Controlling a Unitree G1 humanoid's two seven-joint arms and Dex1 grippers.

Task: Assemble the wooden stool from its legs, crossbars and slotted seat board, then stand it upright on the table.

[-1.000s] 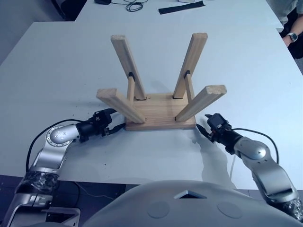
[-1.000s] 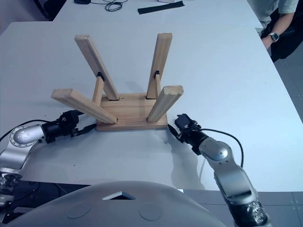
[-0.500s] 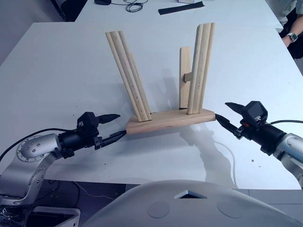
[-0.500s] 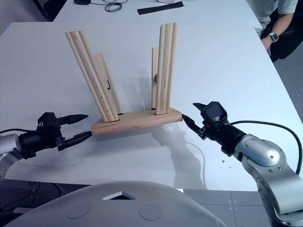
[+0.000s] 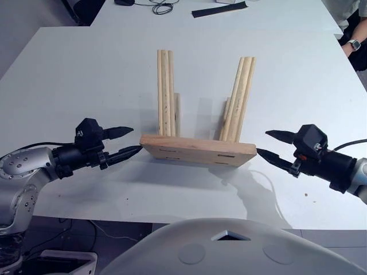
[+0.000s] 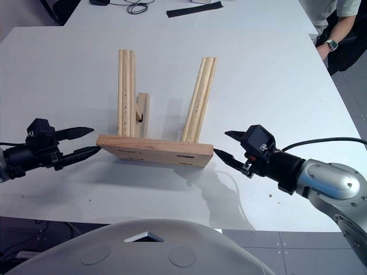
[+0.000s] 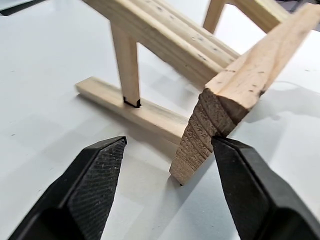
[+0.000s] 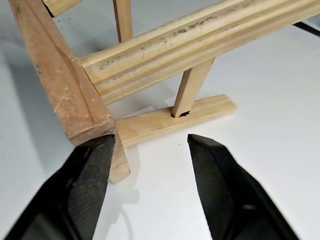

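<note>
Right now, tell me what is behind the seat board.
The stool's legs run away from the seat board over the table, with short crossbars between them. The board hides where the legs join it.

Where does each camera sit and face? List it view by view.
Left eye view: on the head, facing forward and down at the stool on the table; left gripper at left, right gripper at right.
Right eye view: the head's other eye, same scene and arms.
Left wrist view: on the left wrist, facing along its open jaws at one end of the seat board.
Right wrist view: on the right wrist, facing the board's other end past its open jaws.
Shared: all see the stool.
</note>
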